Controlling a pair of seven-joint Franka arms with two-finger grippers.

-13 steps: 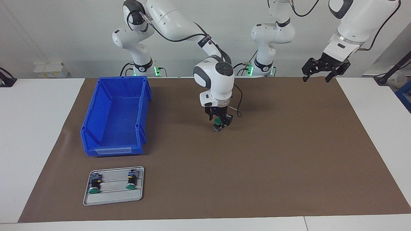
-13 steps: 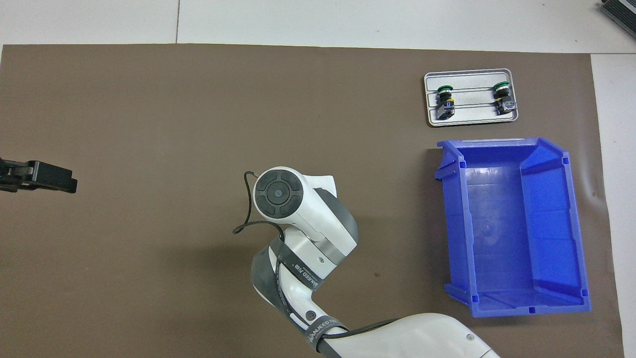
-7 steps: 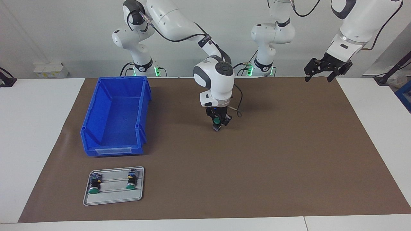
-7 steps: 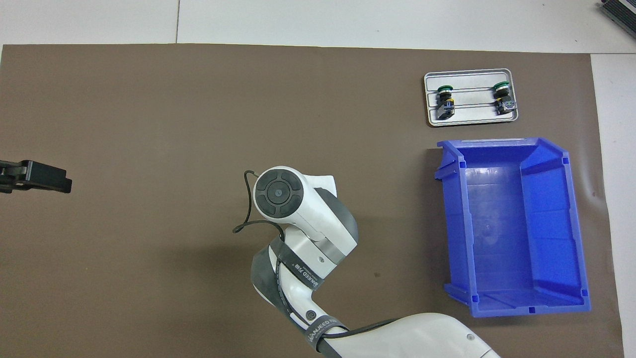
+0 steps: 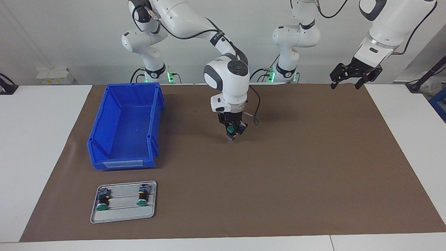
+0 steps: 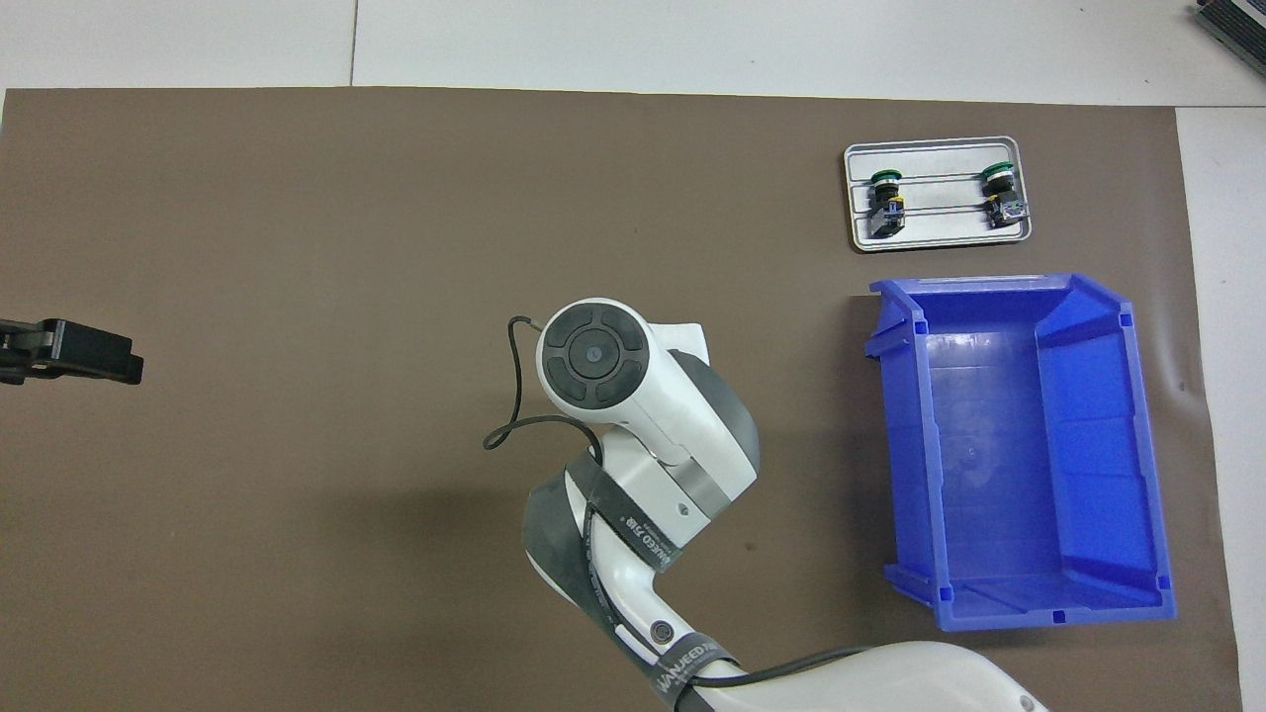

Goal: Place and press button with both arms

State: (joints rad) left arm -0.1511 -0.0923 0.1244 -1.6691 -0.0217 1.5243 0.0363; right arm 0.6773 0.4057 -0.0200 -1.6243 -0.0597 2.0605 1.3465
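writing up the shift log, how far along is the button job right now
Done: one button is up off the mat; two others lie in the tray. In hand: the right gripper is shut on it, over the brown mat. Left: set it down and press it; the left gripper waits open, raised over the mat's edge.

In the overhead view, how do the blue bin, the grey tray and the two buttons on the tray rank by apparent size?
1. blue bin
2. grey tray
3. the two buttons, which look alike, so no ranking between them.
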